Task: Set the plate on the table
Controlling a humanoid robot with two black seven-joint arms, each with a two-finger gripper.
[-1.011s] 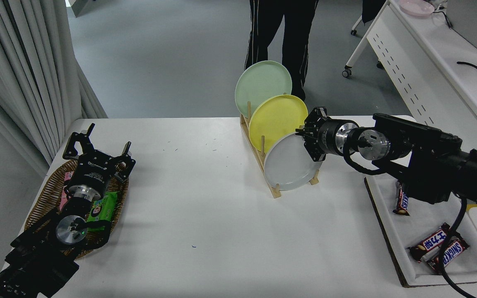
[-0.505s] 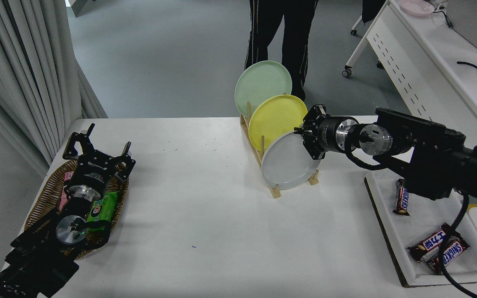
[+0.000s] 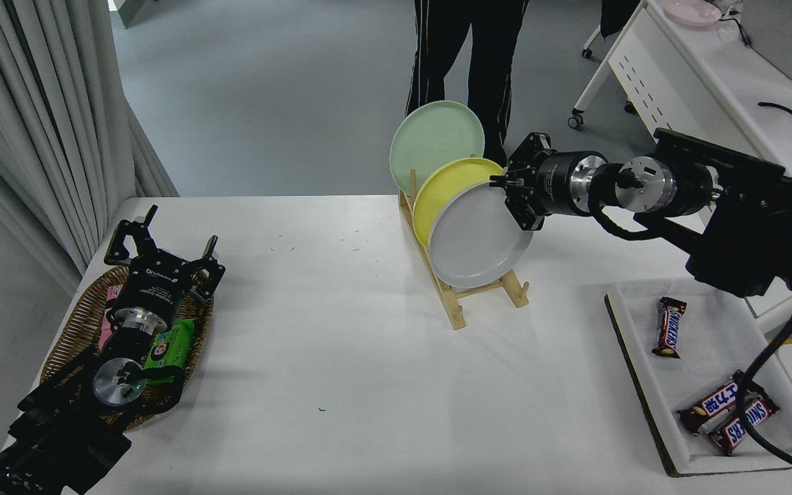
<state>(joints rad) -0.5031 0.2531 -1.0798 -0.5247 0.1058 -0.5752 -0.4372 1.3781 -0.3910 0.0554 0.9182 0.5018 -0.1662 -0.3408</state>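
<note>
The light grey plate stands on edge, lifted clear of the wooden rack and just above its front slot. My right gripper is shut on the plate's upper right rim. Behind it the yellow plate and the pale green plate stand in the rack. The white table lies under it all. My left gripper is parked open at the lower left, above a wicker basket.
A wicker basket with snack packets sits at the left edge. A white tray with chocolate bars lies at the right. A person's legs stand beyond the far edge. A white perforated-panel desk is at the upper right.
My right gripper has risen and drawn up with the grey plate, lifting it out of the rack's front slot. The left arm has not moved.
</note>
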